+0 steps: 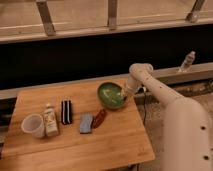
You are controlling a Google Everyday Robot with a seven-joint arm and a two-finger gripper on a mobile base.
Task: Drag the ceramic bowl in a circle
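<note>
The ceramic bowl, a glossy green shallow bowl, sits on the wooden table near its back right corner. My gripper reaches down from the white arm's bent wrist onto the bowl's right rim and is shut on it. The fingertips are partly hidden by the wrist and the bowl's edge.
A pale plastic cup, a white bottle, a black striped item, a blue sponge and a reddish bar lie left of and in front of the bowl. A water bottle stands on the far ledge. The table's right edge is close to the bowl.
</note>
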